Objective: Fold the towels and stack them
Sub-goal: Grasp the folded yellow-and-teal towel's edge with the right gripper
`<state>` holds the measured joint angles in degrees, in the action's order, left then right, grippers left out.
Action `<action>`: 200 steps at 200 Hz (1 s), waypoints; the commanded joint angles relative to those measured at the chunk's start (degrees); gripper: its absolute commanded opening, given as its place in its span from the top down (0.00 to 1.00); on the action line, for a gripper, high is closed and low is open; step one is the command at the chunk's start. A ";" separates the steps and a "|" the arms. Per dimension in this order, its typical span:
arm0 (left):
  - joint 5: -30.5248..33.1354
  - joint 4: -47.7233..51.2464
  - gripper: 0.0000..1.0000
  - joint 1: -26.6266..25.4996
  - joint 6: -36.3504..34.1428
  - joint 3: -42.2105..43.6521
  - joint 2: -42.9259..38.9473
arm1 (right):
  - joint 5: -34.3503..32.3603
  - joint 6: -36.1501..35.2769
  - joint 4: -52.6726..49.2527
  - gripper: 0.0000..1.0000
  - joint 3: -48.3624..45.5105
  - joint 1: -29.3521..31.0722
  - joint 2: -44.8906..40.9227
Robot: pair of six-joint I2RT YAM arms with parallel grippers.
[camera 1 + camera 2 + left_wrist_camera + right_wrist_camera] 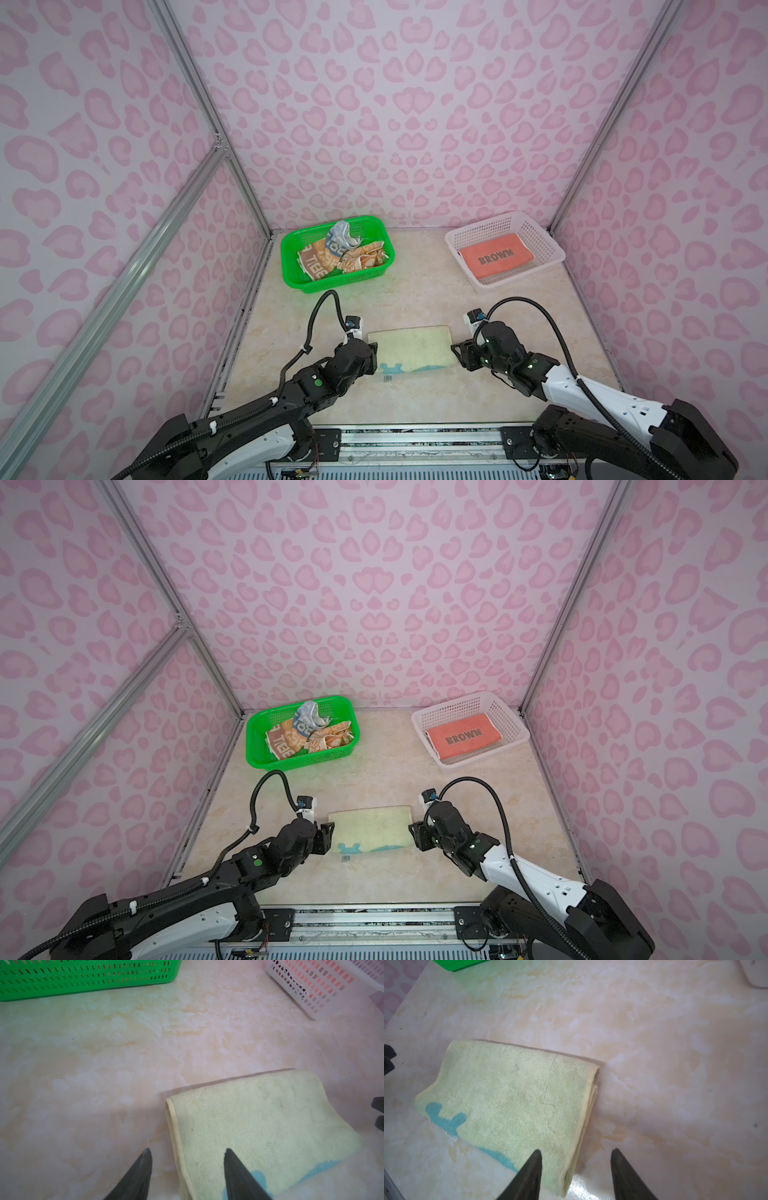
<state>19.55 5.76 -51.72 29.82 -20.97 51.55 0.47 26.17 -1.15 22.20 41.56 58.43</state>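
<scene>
Looking down on a marbled tabletop [415,299] in both top views. Finding a green basket [332,286] at 11 o'clock on it, heaped with a crumpled striped towel [318,259] bearing white block letters and, just beside it at 3 o'clock, a crumpled orange towel [361,259]. Finding a white basket [519,274] at 1 o'clock, well apart from the green one, holding a folded coral towel [496,255] lettered BROWN. Seeing a yellow-green towel [409,347] folded flat toward 6 o'clock on the bare tabletop, between the two arms, with teal print [390,368] along its 6 o'clock edge and a small barcode tag [387,378] at its 7 o'clock corner. Placing the left gripper [188,1150] at that towel's 9 o'clock edge: fingers [143,1167] spread apart, straddling the hem, one over cloth, one over bare tabletop, clamping nothing. Placing the right gripper [576,1149] at the 3 o'clock edge: fingers [531,1169] likewise parted, astride the folded layers, gripping nothing. Cannot tell whether any fingertip touches the cloth.
</scene>
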 commanded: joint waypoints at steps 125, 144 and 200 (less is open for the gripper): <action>-12.37 0.25 0.49 -0.04 8.69 -12.16 14.46 | 12.82 5.47 0.11 0.44 3.73 -3.94 12.24; -13.22 0.21 0.49 -0.04 9.28 -12.06 16.06 | 13.62 5.88 1.10 0.44 3.48 -4.35 13.64; -16.81 -3.85 0.49 0.04 10.52 -10.06 22.66 | 15.16 6.53 4.03 0.48 2.38 -4.50 16.64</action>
<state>4.64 4.89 -51.77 39.11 -31.88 71.96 14.26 31.88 0.12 25.54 37.06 74.26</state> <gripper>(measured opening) 0.512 0.538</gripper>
